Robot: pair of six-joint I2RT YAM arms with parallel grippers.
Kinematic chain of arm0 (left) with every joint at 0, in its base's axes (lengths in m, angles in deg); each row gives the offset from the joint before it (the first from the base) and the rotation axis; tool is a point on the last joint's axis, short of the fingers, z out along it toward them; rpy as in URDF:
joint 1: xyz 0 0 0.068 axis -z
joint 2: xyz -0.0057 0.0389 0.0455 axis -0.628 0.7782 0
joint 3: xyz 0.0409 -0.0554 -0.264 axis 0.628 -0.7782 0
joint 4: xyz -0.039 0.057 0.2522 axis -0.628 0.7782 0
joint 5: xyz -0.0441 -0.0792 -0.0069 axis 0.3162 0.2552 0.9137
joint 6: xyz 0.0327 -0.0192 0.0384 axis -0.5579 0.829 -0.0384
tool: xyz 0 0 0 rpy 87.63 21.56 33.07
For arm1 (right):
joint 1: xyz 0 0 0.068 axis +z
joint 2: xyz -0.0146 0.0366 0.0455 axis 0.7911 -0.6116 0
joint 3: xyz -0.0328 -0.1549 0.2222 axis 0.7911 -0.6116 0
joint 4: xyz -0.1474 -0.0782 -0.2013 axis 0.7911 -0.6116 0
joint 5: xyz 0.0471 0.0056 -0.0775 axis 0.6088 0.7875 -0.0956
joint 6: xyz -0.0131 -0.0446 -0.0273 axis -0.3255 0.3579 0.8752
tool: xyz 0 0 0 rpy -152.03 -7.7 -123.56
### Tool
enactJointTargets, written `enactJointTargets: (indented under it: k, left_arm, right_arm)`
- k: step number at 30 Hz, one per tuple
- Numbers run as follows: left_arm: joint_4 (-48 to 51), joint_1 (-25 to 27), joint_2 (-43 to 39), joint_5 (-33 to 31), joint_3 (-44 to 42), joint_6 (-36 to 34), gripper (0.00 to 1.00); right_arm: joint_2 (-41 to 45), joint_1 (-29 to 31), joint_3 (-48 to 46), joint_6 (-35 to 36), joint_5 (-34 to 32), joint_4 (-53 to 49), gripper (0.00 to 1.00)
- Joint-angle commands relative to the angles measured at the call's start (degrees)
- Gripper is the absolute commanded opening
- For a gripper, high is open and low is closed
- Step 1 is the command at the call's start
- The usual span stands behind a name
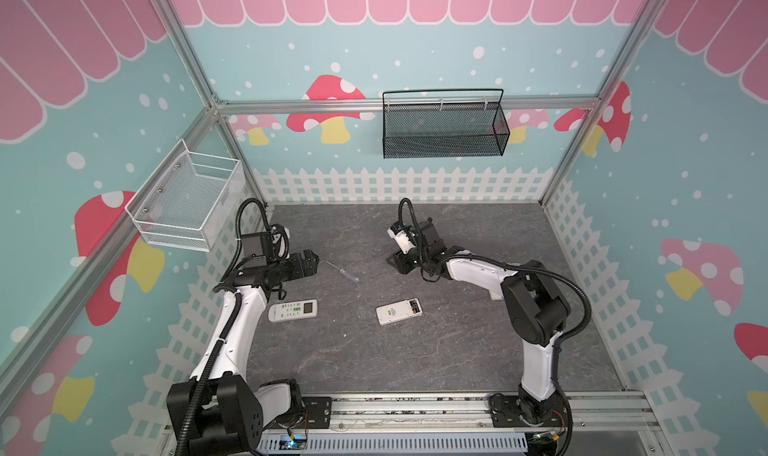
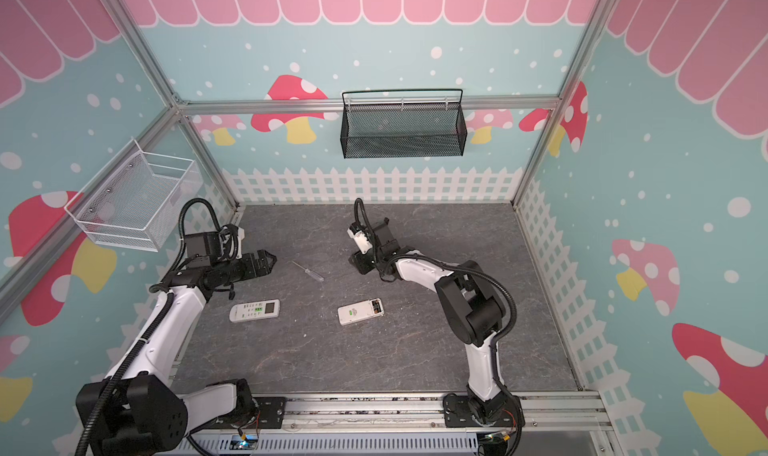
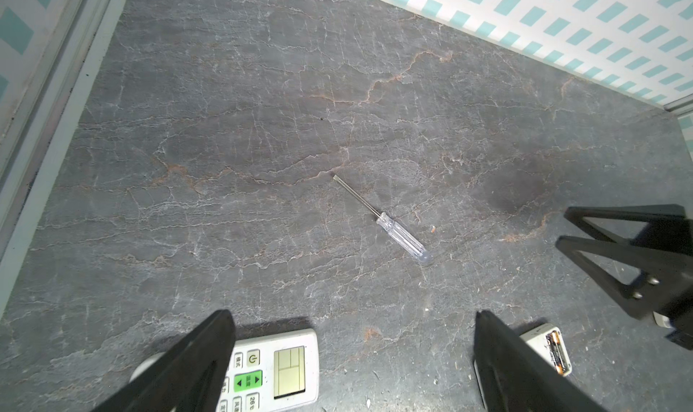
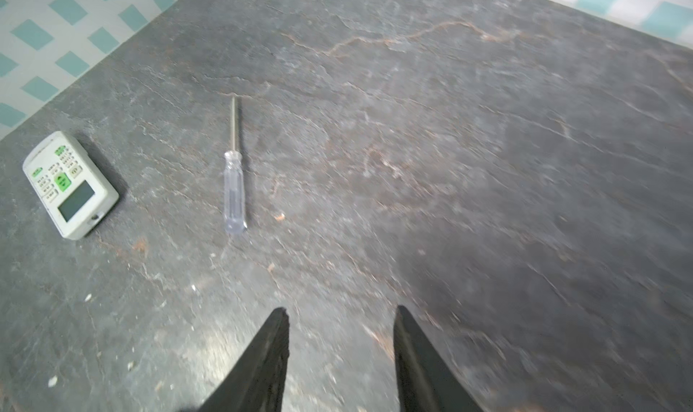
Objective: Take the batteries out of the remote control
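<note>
On the grey stone table (image 1: 457, 350), the flat white plastic remote control (image 1: 398, 312) lies with small dark-and-gold batteries (image 3: 557, 354) in one end. They look light and slippery, so I'd pinch one across its middle. My left gripper (image 3: 352, 314) is wide open, my right gripper (image 4: 339, 310) half open, both empty.

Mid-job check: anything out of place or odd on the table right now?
The remote control lies face down with its battery recess uncovered, the batteries still seated inside. A small white piece peeks out by the right gripper, possibly the cover; too hidden to tell. Nothing looks spilled or damaged.
</note>
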Motion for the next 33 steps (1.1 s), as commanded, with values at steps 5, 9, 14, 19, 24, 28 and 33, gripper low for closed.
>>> enactJointTargets:
  k: [5,9,14,19,24,28,33]
  left_arm:
    - [-2.12,-0.49,0.20,1.90,-0.84,3.00,1.00]
    - [-2.21,-0.48,0.11,1.89,-0.75,3.36,1.00]
    - [-2.38,-0.48,-0.14,2.07,-0.88,3.46,1.00]
    - [-2.35,-0.55,-0.33,2.36,-0.86,3.58,1.00]
    - [-2.38,-0.62,-0.42,2.25,-0.80,3.36,1.00]
    - [-2.37,-0.58,-0.56,2.32,-0.75,3.03,1.00]
    - [-1.72,-0.69,-0.59,3.05,-0.28,1.82,1.00]
  right_arm:
    - [-12.66,6.02,14.46,1.25,3.07,-1.66,0.50]
    - [-18.25,7.40,21.61,2.38,2.12,-4.15,0.50]
    - [-23.37,8.46,27.94,3.87,1.78,-6.48,0.49]
    - [-27.22,9.55,32.46,5.66,1.13,-8.74,0.47]
    - [-29.98,9.96,34.40,7.14,0.01,-9.73,0.44]
    - [-30.85,10.33,33.94,8.28,-1.04,-10.79,0.36]
    - [-28.77,10.41,31.00,9.35,-3.13,-11.24,0.17]
